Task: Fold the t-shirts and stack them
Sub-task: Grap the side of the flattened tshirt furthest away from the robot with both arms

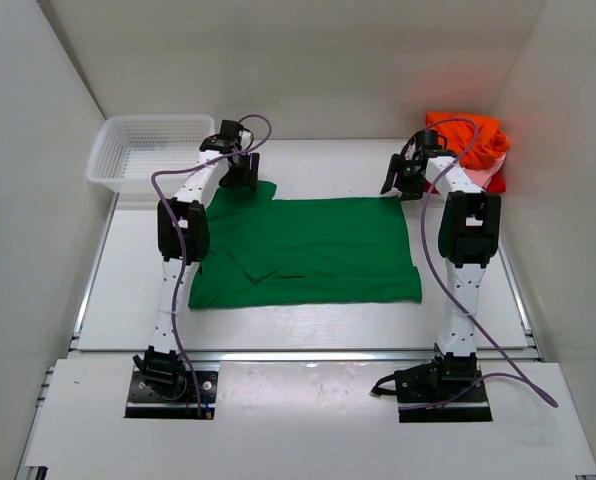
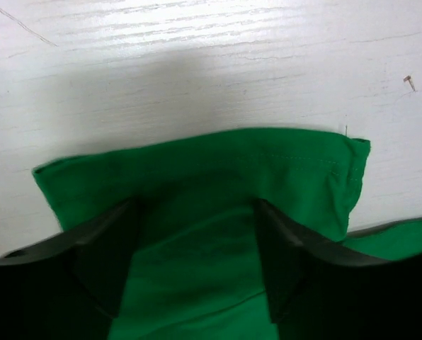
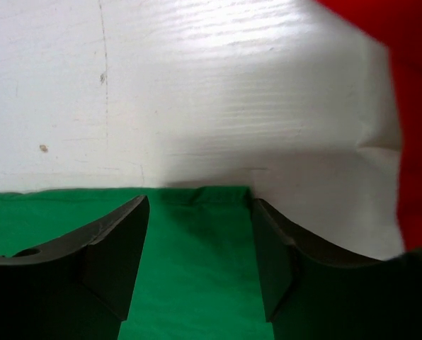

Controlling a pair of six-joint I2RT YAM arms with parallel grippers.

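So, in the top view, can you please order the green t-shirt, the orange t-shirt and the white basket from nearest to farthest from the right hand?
1. Green t-shirt: its far right corner lies directly under the right hand.
2. Orange t-shirt: bunched up just to the right of the hand, in the far right corner.
3. White basket: on the opposite side, in the far left corner.
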